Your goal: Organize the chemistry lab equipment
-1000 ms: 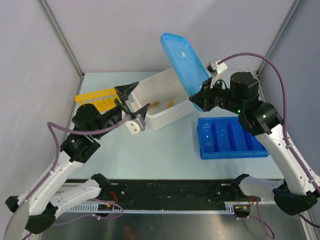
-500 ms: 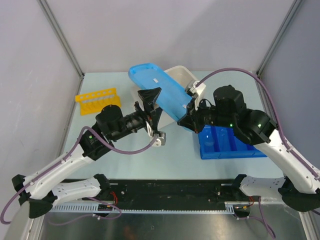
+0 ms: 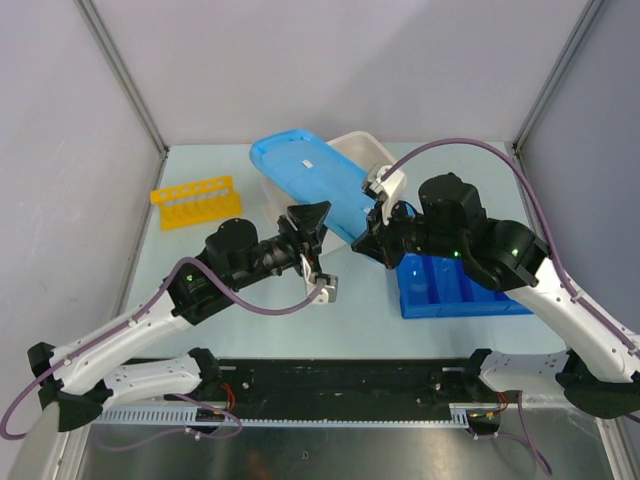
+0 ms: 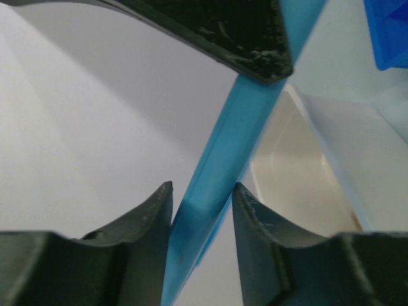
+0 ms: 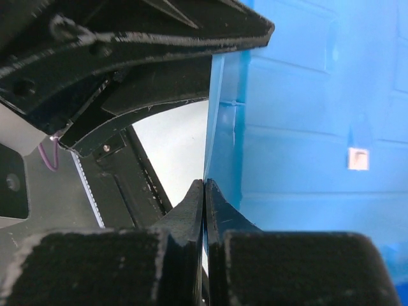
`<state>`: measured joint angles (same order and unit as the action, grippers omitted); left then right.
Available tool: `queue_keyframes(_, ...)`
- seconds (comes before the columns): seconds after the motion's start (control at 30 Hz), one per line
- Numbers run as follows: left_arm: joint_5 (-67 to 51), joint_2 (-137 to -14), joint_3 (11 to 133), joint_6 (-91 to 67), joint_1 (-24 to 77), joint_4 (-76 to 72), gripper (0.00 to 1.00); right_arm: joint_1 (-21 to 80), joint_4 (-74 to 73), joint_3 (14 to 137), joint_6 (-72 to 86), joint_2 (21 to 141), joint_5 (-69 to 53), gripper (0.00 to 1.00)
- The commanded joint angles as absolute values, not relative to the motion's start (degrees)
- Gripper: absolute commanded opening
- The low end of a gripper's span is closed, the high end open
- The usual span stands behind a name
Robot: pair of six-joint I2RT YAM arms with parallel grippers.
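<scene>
The blue lid (image 3: pixel 300 168) lies tilted over the white tub (image 3: pixel 362 147), covering most of it. My right gripper (image 3: pixel 373 233) is shut on the lid's near right rim; in the right wrist view its jaws (image 5: pixel 204 182) pinch the thin edge of the lid (image 5: pixel 306 95). My left gripper (image 3: pixel 312 218) straddles the lid's near edge. In the left wrist view that edge (image 4: pixel 223 153) runs slantwise through the left gripper (image 4: pixel 203 191) and meets both fingers. The yellow holed tube rack (image 3: pixel 195 201) stands at the back left. The tub's contents are hidden.
A blue divided tray (image 3: pixel 460 287) sits on the table under the right arm, with a small clear piece (image 3: pixel 418 283) in its left compartment. Grey walls close in the back and both sides. The black rail runs along the near edge.
The lid has swung down from upright to lie over the tub, carried by my right gripper. My left arm came over from beside the rack, and its jaws narrowed onto the lid's edge.
</scene>
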<state>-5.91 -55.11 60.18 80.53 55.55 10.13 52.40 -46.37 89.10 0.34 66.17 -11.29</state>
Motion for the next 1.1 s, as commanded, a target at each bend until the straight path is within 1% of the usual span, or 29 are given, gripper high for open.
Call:
queue_keyframes(0.0,-3.1,-55.1,59.5,79.3,57.3,8.9,0.38,52.7,-43.5,92.3,-4.3,65.9,-10.0,0.00)
queue_keyframes(0.13,-3.0,-54.9,59.8,77.4,57.6,8.8,0.25,52.7,-41.8,91.8,-6.5,65.7,-8.0,0.00)
queue_keyframes(0.27,-2.7,-54.4,60.7,74.9,57.7,8.8,0.13,52.7,-39.0,91.5,-7.6,64.7,-4.8,0.00)
queue_keyframes(0.37,-2.9,-54.2,61.4,73.7,57.7,8.5,0.05,52.6,-35.8,90.3,-9.0,63.4,-2.9,0.02)
queue_keyframes(0.4,-2.9,-54.2,61.7,73.1,57.7,8.4,0.02,52.6,-34.7,89.8,-9.6,63.0,-2.3,0.04)
queue_keyframes(0.53,-3.6,-54.1,62.7,70.2,57.7,8.2,0.00,52.3,-30.0,88.8,-10.5,61.9,0.7,0.17)
queue_keyframes(0.6,-3.0,-54.3,63.7,67.8,57.7,8.0,0.00,52.2,-27.4,89.0,-9.8,61.1,1.9,0.27)
queue_keyframes(0.67,-1.3,-54.9,65.6,63.7,57.7,7.8,0.00,52.0,-24.1,88.8,-8.7,59.5,2.7,0.41)
queue_keyframes(0.77,3.7,-56.6,69.8,55.4,57.7,7.7,0.00,51.3,-19.0,87.0,-7.3,56.1,3.8,0.66)
queue_keyframes(0.83,4.4,-56.9,72.0,51.4,57.5,7.6,0.00,50.4,-16.1,85.0,-6.8,53.8,4.5,0.78)
queue_keyframes(0.97,4.3,-57.1,76.4,42.5,57.2,7.6,0.00,48.2,-13.8,82.5,-5.7,50.8,5.2,0.95)
queue_keyframes(1.07,3.6,-56.7,77.9,36.7,56.9,7.6,0.00,46.6,-13.4,81.4,-5.3,49.4,5.1,0.99)
